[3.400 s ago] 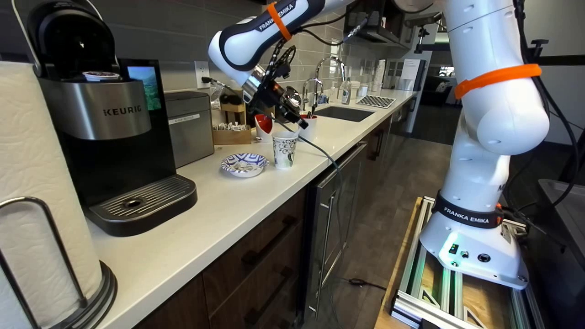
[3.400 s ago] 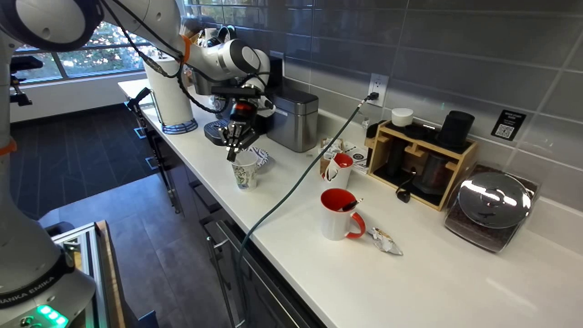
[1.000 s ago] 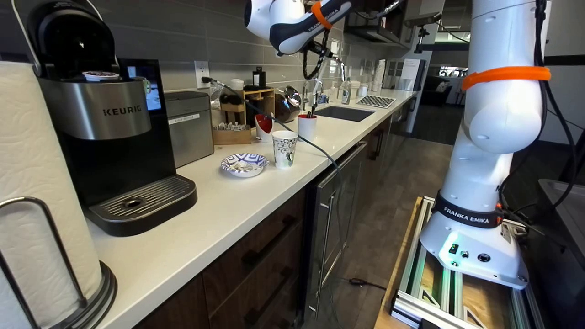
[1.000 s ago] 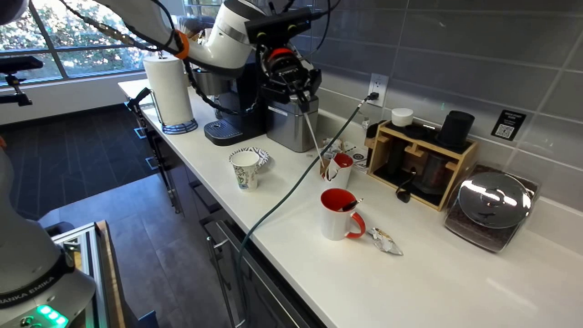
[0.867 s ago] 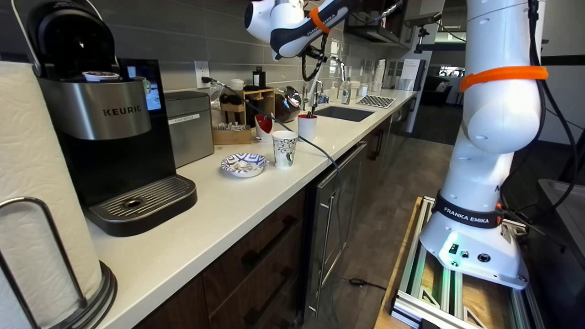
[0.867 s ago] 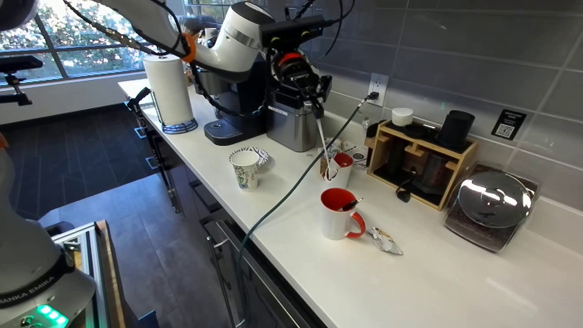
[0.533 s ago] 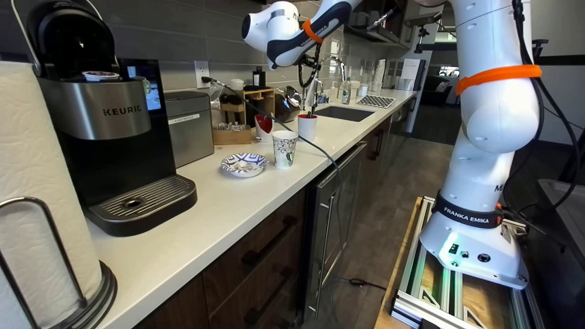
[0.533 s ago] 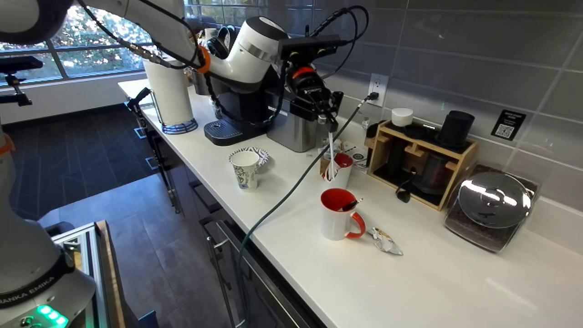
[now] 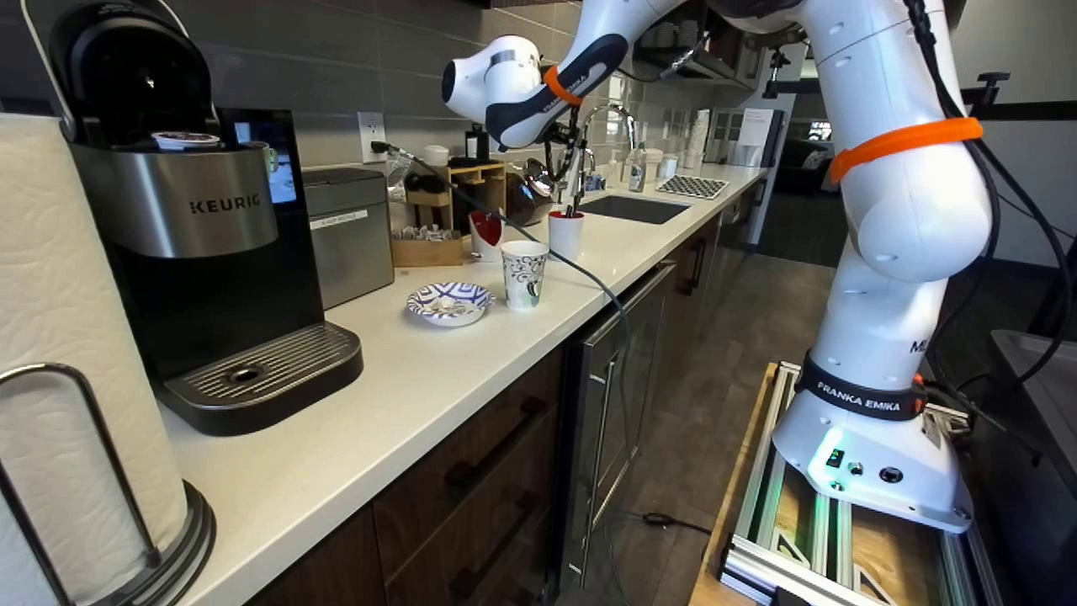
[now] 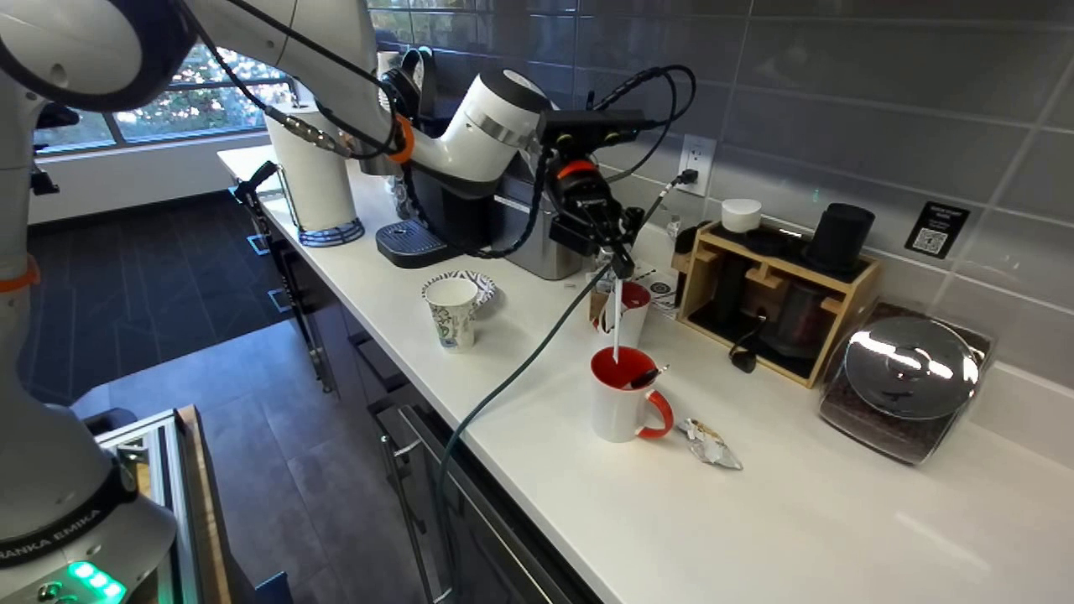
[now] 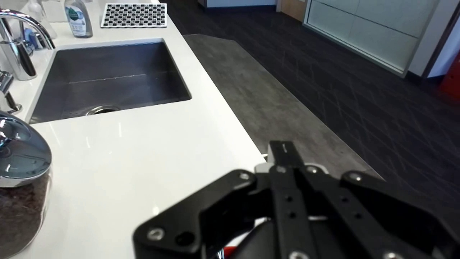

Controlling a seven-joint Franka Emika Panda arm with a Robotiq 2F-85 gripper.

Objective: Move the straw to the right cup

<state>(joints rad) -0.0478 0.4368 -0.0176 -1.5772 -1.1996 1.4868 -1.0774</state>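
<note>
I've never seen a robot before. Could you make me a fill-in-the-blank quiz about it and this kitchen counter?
The tool holds a straw coloured ____.
In an exterior view, the straw's lower end shows against the ____-coloured inside of a mug.
The brand on the coffee maker reads ____.
Beside the paper cup sits a bowl patterned in white and ____.
Missing words: white; red; KEURIG; blue.

"KEURIG" reads on the coffee machine (image 9: pixel 206 210), "FRANKA EMIKA" on the black band (image 9: pixel 862 400) round the robot base (image 9: pixel 875 446). In an exterior view, a black wall sign (image 10: pixel 939 228) bears a QR code (image 10: pixel 929 242), its print illegible.
</note>
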